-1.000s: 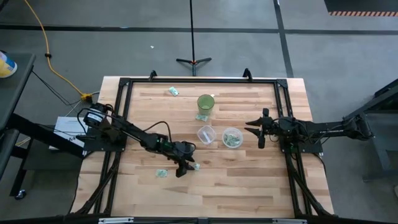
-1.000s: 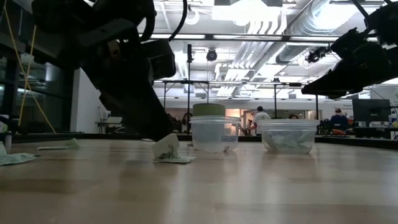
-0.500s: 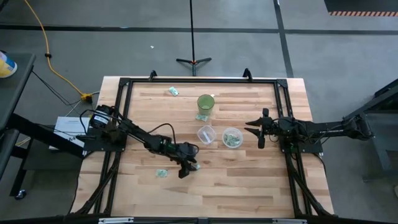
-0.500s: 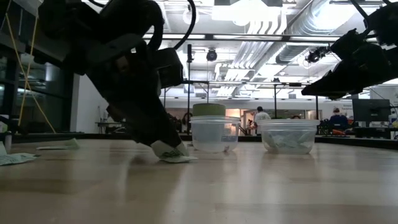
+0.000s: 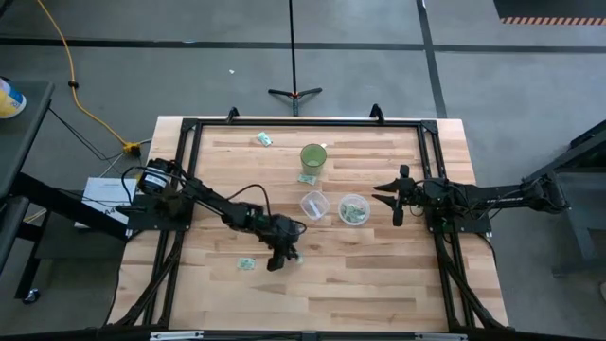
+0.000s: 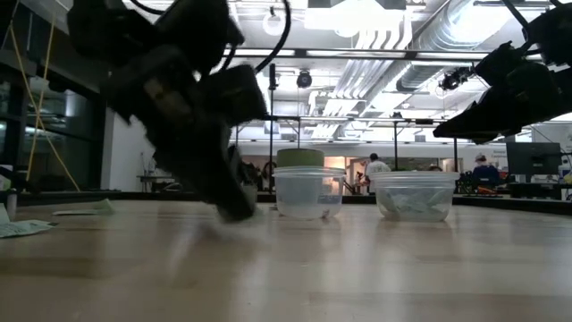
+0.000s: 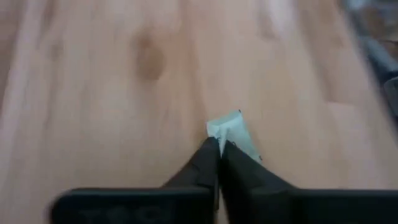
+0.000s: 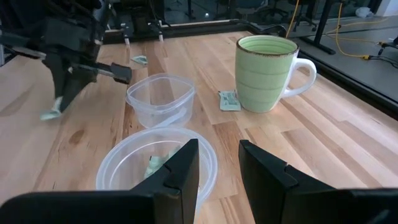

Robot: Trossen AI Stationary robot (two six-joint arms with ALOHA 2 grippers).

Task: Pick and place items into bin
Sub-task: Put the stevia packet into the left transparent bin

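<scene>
A small packet (image 7: 231,132) is pinched by the left end effector (image 7: 217,149) low over the desk (image 5: 379,284). Two clear tubs (image 5: 313,205) and a green cup (image 5: 313,157) are seen nearby. The right end effector (image 8: 217,163) is held spread beside them.

Two slim, dark, jointed robot arms. The left arm (image 5: 204,201) is matte black, with a loose black cable looping above its forearm and a pale round patch near its base. The right arm (image 5: 492,197) is equally dark and tubular. Each gripper has two black, wedge-shaped fingers (image 8: 177,176) tapering to narrow tips.
</scene>
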